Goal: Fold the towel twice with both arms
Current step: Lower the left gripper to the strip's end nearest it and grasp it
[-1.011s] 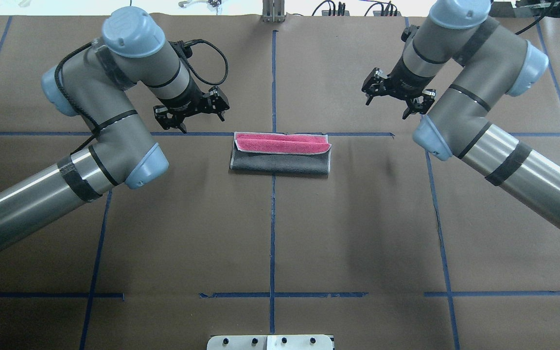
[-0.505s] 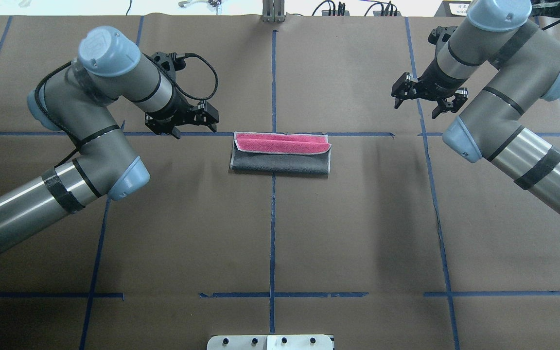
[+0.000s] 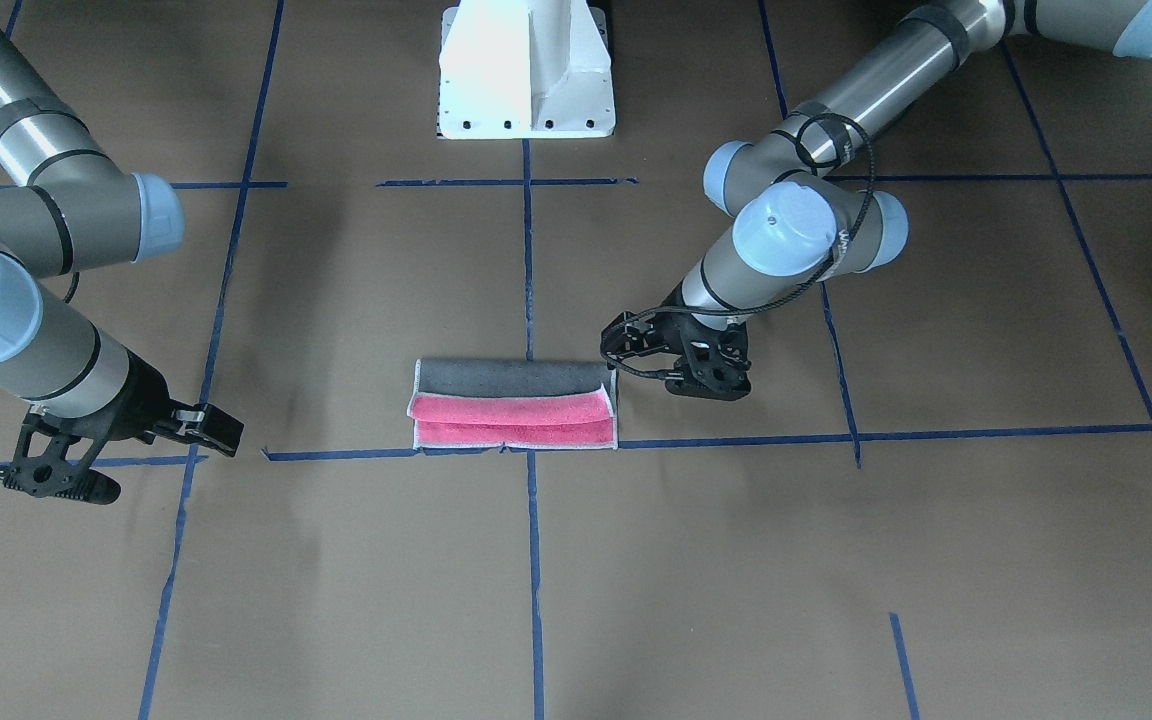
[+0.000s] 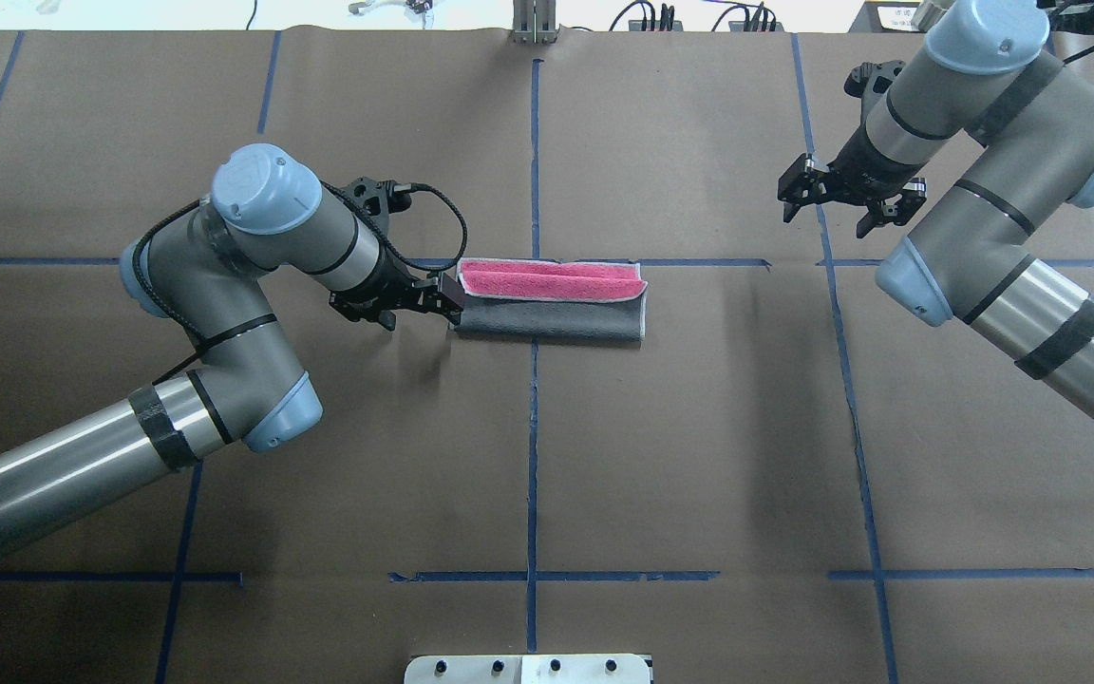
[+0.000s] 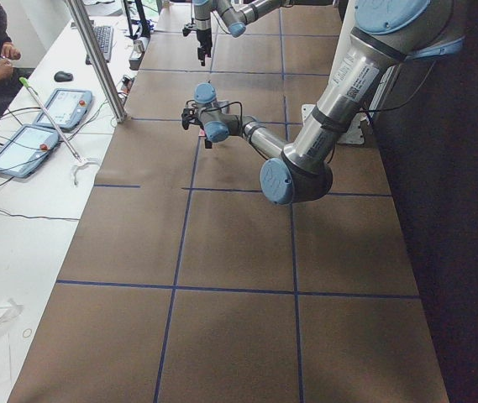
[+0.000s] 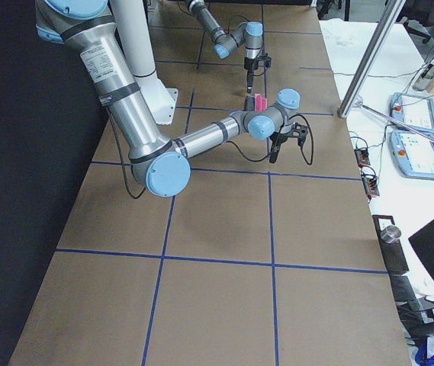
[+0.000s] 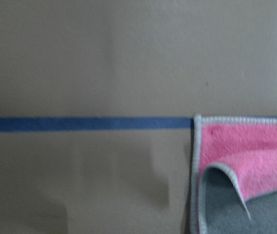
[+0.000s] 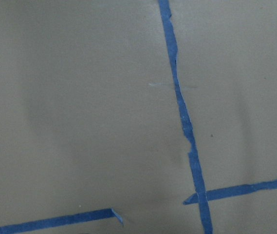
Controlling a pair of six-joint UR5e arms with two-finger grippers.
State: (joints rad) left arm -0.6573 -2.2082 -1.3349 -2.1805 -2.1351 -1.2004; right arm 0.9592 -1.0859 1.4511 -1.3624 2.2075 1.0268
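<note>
The towel (image 4: 547,320) lies folded into a long strip at mid-table, grey on the near side with a pink band (image 4: 552,279) along the far side. My left gripper (image 4: 419,306) hangs low at the strip's left end, jaws open, one fingertip at the towel's edge; I cannot tell whether it touches. The front view shows the towel (image 3: 511,378) with that gripper (image 3: 676,365) beside it. In the left wrist view only the towel's corner (image 7: 240,156) shows, one layer curled up. My right gripper (image 4: 824,220) is open and holds nothing, far off to the right, seen again (image 3: 151,460) in the front view.
Blue tape lines (image 4: 533,446) grid the brown paper table cover. The white base pedestal (image 3: 526,70) stands at the robot's side. A metal post (image 5: 96,59) and a desk with tablets (image 5: 33,138) and a seated person flank the far table edge.
My left gripper has swung right and down, from left of the towel to its left end. The right gripper has moved further right. The towel has not moved.
</note>
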